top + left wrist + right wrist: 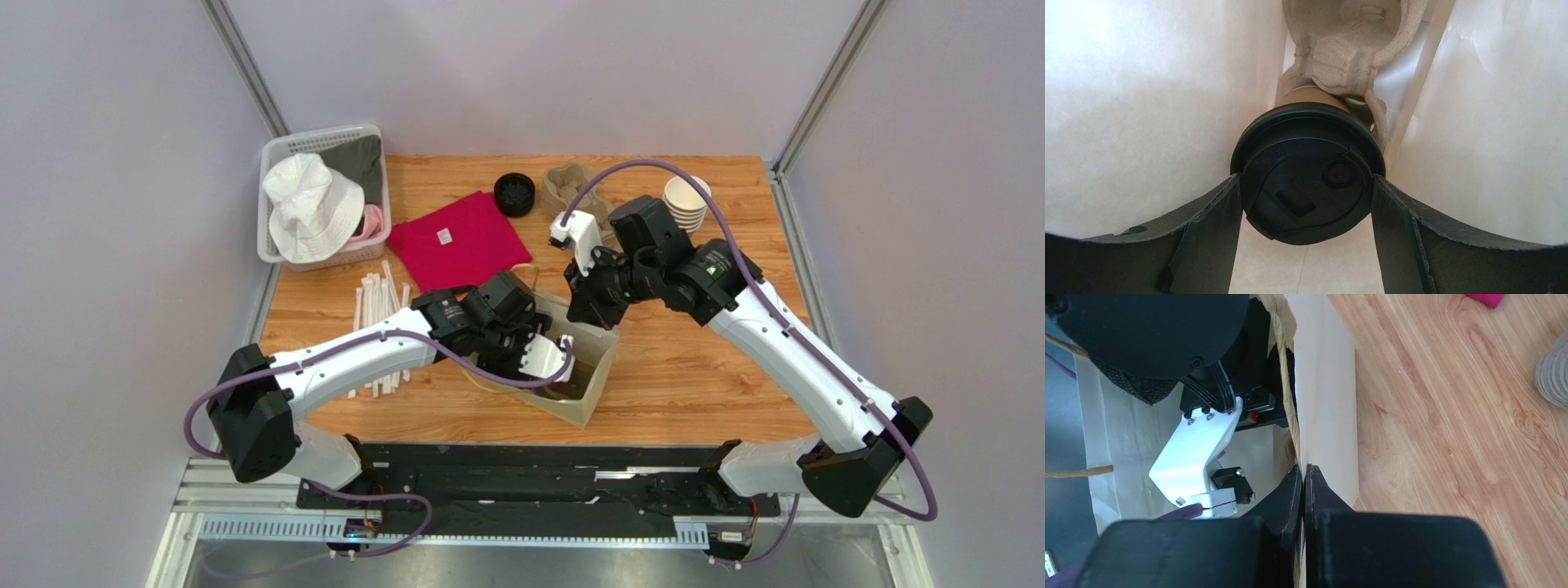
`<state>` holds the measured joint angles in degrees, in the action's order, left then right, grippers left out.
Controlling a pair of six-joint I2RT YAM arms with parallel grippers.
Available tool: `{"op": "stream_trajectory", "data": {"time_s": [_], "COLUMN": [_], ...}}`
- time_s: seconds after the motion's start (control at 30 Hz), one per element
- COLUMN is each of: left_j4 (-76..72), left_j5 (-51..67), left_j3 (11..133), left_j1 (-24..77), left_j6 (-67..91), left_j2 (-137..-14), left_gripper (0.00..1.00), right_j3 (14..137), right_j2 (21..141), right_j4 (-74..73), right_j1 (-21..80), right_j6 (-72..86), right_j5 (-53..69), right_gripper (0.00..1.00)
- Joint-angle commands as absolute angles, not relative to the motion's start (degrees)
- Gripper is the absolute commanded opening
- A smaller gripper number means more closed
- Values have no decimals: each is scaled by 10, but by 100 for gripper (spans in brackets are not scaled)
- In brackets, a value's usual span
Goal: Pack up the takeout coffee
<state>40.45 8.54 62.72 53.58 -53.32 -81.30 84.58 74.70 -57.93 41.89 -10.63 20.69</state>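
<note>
The takeout coffee point(1309, 177), a brown cup under a black lid, sits inside the paper bag point(597, 374) against a pulp cup carrier point(1346, 55). My left gripper point(1306, 179) reaches into the bag, and its two fingers press the lid's rim from both sides. In the top view the left gripper point(548, 361) is inside the bag's mouth and the cup is hidden. My right gripper point(1303, 474) is shut on the bag's upper wall point(1324, 404) and holds it at the far rim point(594, 306).
A white basket point(276, 147) with a white hat stands at the back left. A red cloth point(460, 239), a loose black lid point(515, 194), another pulp carrier point(570, 184) and stacked paper cups point(687, 202) lie behind the bag. White straws point(380, 319) lie left.
</note>
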Motion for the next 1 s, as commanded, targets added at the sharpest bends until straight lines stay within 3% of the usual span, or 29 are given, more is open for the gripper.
{"op": "stream_trajectory", "data": {"time_s": [0.0,0.43,0.97], "left_j4": [460,501,435], "left_j5": [111,123,84], "left_j3": [619,652,603], "left_j1": [530,527,527], "left_j6": [-547,-548,-528], "left_j2": [-859,-956,-976], "left_gripper": [0,0,0], "right_j3": [849,826,828], "right_j2": [747,751,744], "right_j4": [-535,-533,-527], "right_j1": [404,398,353], "right_j6": [-127,-161,-178], "right_j5": [228,226,268], "right_gripper": [0,0,0]}}
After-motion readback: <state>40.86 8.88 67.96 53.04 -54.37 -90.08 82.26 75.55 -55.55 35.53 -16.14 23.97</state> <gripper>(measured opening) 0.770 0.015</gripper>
